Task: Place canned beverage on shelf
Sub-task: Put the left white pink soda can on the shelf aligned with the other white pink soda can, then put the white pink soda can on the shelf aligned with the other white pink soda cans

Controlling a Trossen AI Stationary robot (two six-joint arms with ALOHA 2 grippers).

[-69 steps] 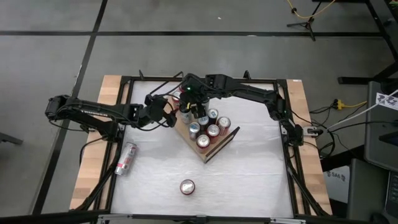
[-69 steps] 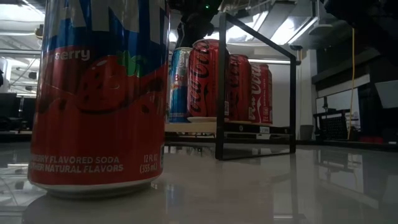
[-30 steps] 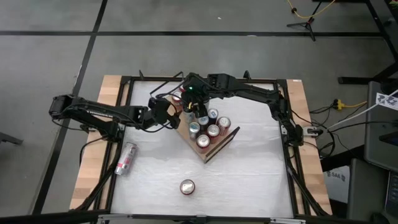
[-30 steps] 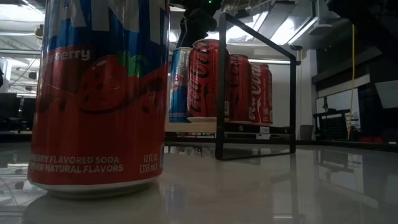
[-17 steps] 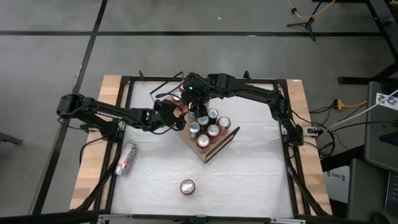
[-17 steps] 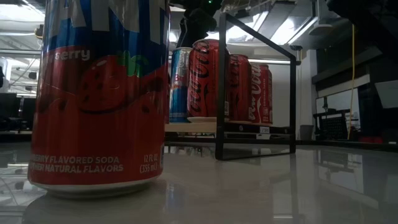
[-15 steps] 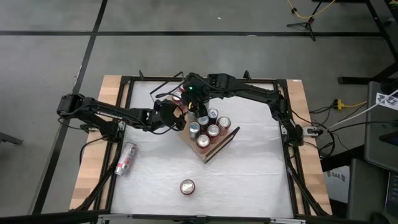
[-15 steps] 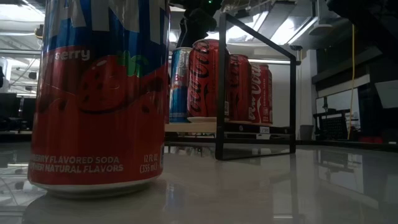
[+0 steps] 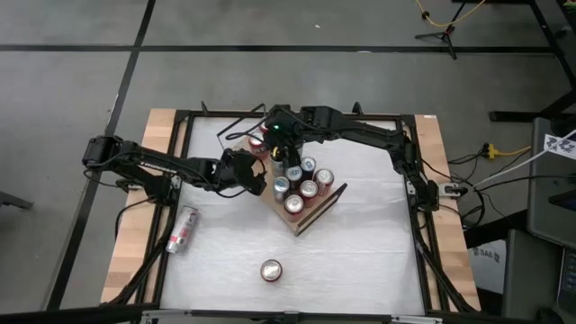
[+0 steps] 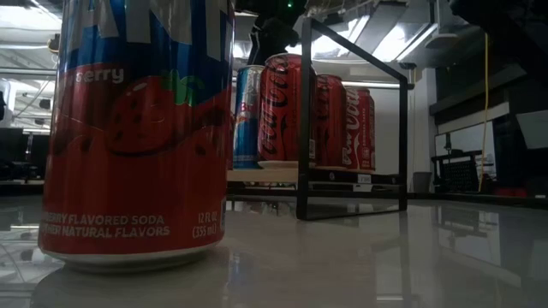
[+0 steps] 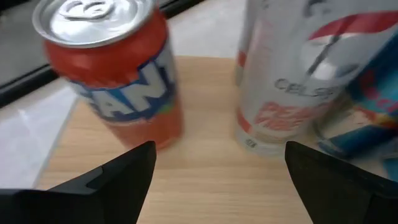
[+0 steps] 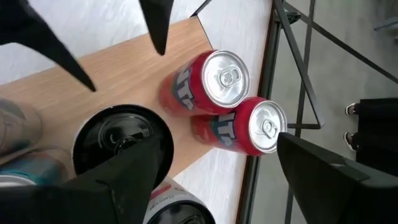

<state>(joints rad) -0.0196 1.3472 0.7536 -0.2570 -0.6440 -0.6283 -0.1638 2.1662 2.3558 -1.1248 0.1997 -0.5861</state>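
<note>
Since the earlier frame, left arm has advanced rightward to the shelf edge; right arm unchanged above the cans.

Left claw [image 11: 214, 163] stands wide and empty just before an upright orange aluminium can [image 11: 112, 70] on the flat light-brown wooden shelf [image 9: 298, 217]; right claw [image 12: 217, 174] hangs wide open, holding nothing, over a black-topped can [image 12: 121, 146] beside two red cans [image 12: 214, 84]. Judgement: centre the fingers [image 11: 118, 171] on the orange can and close squarely, sparing the neighbouring white slim can [image 11: 280, 81]. One can [image 9: 271, 269] waits upright on the white table [image 9: 360, 261], another lies tipped [image 9: 183, 229].
</note>
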